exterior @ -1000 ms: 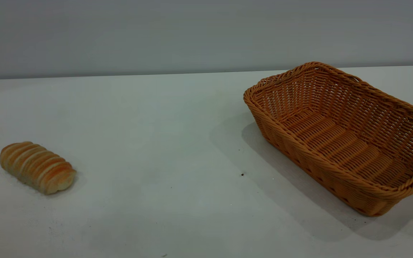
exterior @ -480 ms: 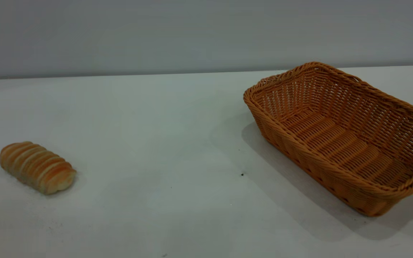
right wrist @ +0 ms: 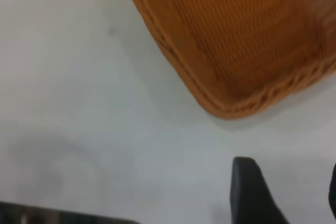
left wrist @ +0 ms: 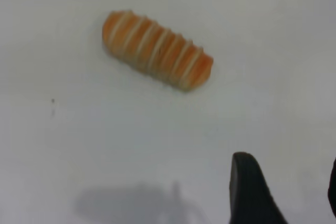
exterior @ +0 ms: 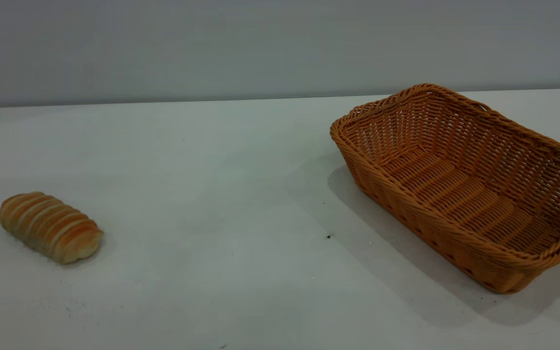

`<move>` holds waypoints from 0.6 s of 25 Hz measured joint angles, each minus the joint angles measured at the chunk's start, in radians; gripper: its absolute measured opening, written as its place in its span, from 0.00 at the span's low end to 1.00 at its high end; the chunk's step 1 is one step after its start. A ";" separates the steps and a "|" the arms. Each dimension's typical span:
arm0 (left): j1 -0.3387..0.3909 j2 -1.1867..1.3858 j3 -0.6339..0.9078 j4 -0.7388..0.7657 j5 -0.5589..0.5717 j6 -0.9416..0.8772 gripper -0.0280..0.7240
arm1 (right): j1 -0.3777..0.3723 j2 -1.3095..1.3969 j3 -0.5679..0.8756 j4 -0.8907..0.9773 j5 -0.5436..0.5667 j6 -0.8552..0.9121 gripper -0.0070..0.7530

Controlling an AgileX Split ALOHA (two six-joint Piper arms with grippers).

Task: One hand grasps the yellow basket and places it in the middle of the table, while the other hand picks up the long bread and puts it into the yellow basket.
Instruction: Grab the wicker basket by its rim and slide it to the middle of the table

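The long bread (exterior: 50, 227), golden with pale ridges, lies on the white table (exterior: 221, 184) at the far left. The yellow basket (exterior: 421, 216), a large woven wicker one, stands empty at the right, partly past the view's right edge. Neither gripper shows in the exterior view. In the left wrist view my left gripper (left wrist: 289, 192) is open and empty, above the table and apart from the bread (left wrist: 157, 50). In the right wrist view my right gripper (right wrist: 289, 192) is open and empty, above bare table near a corner of the basket (right wrist: 173, 51), not touching it.
A grey wall runs behind the table's far edge. A few tiny dark specks (exterior: 328, 236) mark the tabletop between bread and basket. A dark edge (right wrist: 63, 214) shows at the border of the right wrist view.
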 joint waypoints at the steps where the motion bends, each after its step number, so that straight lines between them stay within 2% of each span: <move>1: 0.000 0.015 0.000 0.000 -0.023 0.000 0.60 | 0.000 0.058 -0.012 0.005 -0.014 0.002 0.46; 10: 0.000 0.066 0.000 0.000 -0.065 0.000 0.60 | 0.000 0.382 -0.162 0.014 -0.069 0.128 0.47; 15: 0.000 0.066 0.000 0.000 -0.065 0.000 0.60 | 0.000 0.488 -0.184 0.014 -0.112 0.211 0.54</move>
